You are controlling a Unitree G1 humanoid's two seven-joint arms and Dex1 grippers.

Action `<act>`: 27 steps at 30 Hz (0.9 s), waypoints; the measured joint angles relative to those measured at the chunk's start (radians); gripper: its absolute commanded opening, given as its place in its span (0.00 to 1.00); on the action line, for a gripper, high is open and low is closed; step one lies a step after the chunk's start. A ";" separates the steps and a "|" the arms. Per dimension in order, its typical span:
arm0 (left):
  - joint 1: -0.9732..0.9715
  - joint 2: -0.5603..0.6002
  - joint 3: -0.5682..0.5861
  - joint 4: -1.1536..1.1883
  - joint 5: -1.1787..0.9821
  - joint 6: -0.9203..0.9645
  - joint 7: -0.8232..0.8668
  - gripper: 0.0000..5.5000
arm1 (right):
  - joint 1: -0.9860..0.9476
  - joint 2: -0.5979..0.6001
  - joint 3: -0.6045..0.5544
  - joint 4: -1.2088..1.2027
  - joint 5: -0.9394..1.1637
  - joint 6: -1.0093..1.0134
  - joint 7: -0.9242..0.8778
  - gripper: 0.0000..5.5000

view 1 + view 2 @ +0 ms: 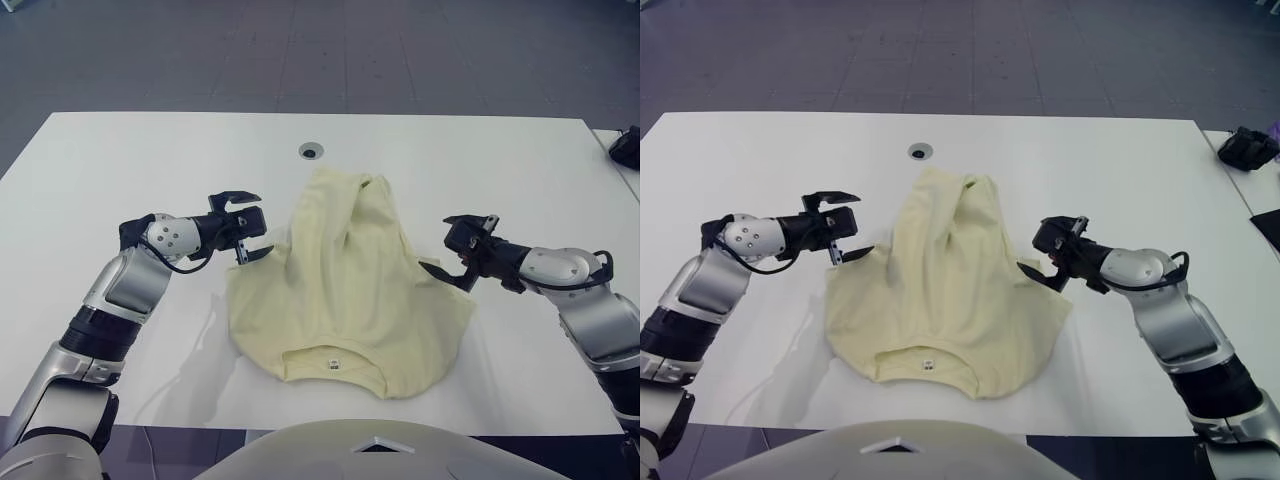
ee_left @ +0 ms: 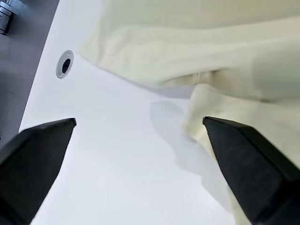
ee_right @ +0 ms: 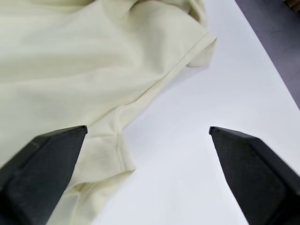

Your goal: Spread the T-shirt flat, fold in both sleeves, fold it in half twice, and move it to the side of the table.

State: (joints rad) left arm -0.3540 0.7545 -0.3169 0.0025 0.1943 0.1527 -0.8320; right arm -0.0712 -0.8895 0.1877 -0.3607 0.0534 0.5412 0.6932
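Note:
A pale yellow T-shirt (image 1: 345, 285) lies rumpled on the white table (image 1: 120, 160), collar at the near edge and its far part bunched into a narrow ridge. My left gripper (image 1: 248, 228) hovers open just beside the shirt's left edge, nothing between its fingers. In the left wrist view the gripper (image 2: 138, 122) spans bare table, with a folded sleeve edge (image 2: 206, 105) by one finger. My right gripper (image 1: 458, 248) stands open at the shirt's right edge. In the right wrist view it (image 3: 147, 128) straddles the sleeve hem (image 3: 117, 154) and bare table.
A round cable hole (image 1: 311, 150) sits in the table just beyond the shirt's far end. A black object (image 1: 1245, 148) rests on a neighbouring surface at the far right. Wide bare table lies to the left and right of the shirt.

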 measured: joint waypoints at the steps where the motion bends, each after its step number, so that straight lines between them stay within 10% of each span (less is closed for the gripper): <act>1: 0.000 -0.001 -0.012 0.023 0.019 -0.019 0.008 0.98 | 0.012 -0.003 0.002 0.011 -0.020 -0.006 0.000 0.98; 27: 0.275 0.103 0.086 -0.253 0.116 0.141 0.049 0.98 | 0.305 -0.244 -0.167 -0.168 -0.060 0.129 0.171 0.98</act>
State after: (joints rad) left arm -0.0789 0.8579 -0.2312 -0.2506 0.3102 0.2934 -0.7834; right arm 0.2335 -1.1339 0.0207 -0.5291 -0.0069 0.6700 0.8642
